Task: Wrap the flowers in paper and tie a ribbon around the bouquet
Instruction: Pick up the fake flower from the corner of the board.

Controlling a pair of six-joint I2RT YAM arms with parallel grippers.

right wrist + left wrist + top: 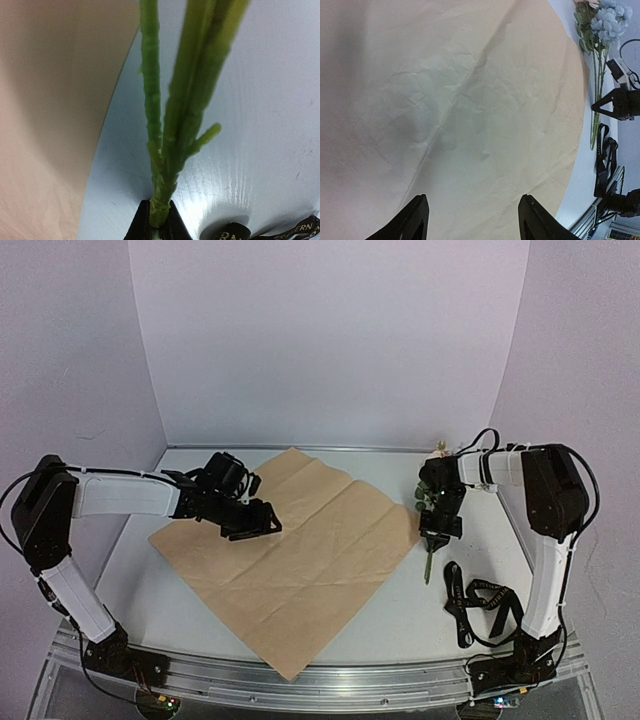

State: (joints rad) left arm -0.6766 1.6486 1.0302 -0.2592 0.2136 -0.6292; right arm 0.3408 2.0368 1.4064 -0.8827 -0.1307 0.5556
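Lying flat on the bench (400, 630), centre of the top view: paper (300, 560). Tan kraft face up, turned cornerwise as a diamond with corners at 12, 3, 6 and 9 o'clock. Crossed by fold creases, lightly wrinkled.

Flowers (428, 502): placed just off the paper's 3 o'clock corner, beside the sheet and not on it. Blooms toward 12 o'clock, thin green stems running toward 6 o'clock. Pale blue and pink heads with green leaves, clearest at the upper right of the left wrist view. Resting on the bench or lifted off it: cannot tell.

Right jaws: closed tight on the flowers' stems, partway along their length, with the stem ends sticking out toward 6 o'clock. Seen from the right wrist as black fingertips (142, 227) pinching the bundled green stems over the white bench, the paper's edge at 9 o'clock.

Left jaws: about half open, holding nothing. Poised over the paper near its 10 o'clock edge, both fingers (415, 222) above bare tan sheet.

Ribbon (480, 605): black, with small pale lettering. Heaped in loose loops on the bench at 4 o'clock from the paper's centre, apart from the sheet, close to the stem ends. Contact with the stems: cannot tell.
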